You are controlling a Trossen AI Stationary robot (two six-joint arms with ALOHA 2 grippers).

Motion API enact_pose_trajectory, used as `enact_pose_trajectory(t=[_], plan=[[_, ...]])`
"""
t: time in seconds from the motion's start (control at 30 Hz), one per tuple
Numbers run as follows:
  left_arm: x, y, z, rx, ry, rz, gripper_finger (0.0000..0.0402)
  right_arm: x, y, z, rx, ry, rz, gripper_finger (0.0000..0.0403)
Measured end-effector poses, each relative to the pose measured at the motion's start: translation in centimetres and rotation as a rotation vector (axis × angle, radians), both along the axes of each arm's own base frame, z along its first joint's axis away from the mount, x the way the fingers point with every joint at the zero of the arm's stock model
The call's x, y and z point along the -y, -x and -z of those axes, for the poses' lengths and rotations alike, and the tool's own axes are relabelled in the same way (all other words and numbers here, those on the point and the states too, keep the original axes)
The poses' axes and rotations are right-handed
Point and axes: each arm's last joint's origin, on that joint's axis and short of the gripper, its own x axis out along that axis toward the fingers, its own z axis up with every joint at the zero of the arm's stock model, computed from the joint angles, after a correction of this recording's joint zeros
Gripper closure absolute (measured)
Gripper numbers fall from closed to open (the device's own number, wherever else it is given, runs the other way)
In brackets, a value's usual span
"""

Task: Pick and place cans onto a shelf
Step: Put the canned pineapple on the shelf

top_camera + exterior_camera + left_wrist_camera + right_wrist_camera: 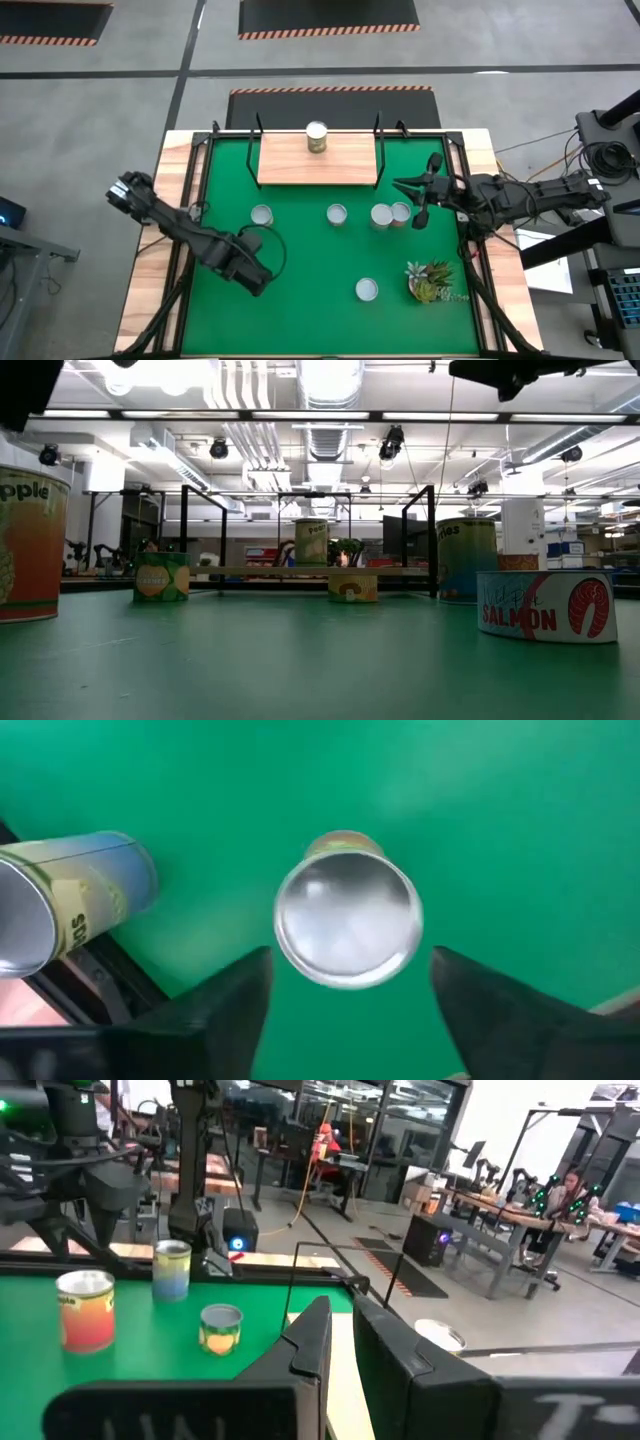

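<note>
Over the green mat on the table, the left claw hangs with its dark fingers spread wide on either side of a small silver-topped can, clear of its rim. One labelled tin stands upright on the flat light-wood shelf at the far edge. Five more silver-topped cans sit loose on the mat, two of them touching. At the right edge, the right claw hovers beside that pair, pinched nearly together and empty. A small leafy plant lies near the right front corner.
</note>
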Motion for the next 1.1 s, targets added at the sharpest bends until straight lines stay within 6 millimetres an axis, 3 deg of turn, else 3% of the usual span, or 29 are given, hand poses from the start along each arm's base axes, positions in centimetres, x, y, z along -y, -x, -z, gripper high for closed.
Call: enact_pose_trajectory(t=[0.17,0.3,1.1], plan=[[0.2,0.4,1.4,-0.034,-0.037,-0.002,0.0063,0.0,0.0,0.1,-0.003,-0.010,0.000,0.0367],[0.1,0.4,2.4,-0.021,-0.054,-0.003,0.0038,0.0,0.0,0.1,-0.005,-0.019,0.000,0.0367],[0.4,0.2,4.7,0.032,-0.015,0.059,0.0052,0.0,0.0,0.6,-0.049,-0.034,0.001,0.0367]])
